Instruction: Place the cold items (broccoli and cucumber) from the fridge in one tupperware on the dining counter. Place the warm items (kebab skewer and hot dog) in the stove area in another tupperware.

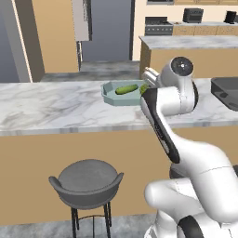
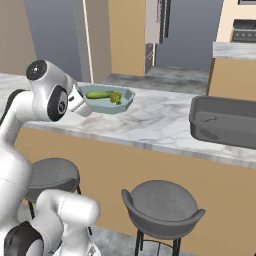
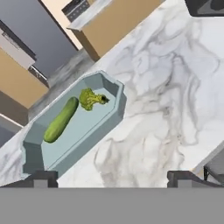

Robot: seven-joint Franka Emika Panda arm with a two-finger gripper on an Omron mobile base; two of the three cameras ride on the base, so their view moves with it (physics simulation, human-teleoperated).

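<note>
With its gripper (image 3: 112, 177) spread wide and empty above the marble counter (image 3: 175, 87), the long green cucumber (image 3: 61, 120) and knobbly green broccoli floret (image 3: 91, 99) lie in the pale teal tupperware tub (image 3: 114, 111), light, firm things best pinched across their middles

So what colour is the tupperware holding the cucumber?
Pale blue-grey tupperware, clearest in the hand view.

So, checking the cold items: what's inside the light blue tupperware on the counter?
The tupperware holds a cucumber and broccoli, side by side. Nothing covers them; its floor beneath them is hidden.
</note>
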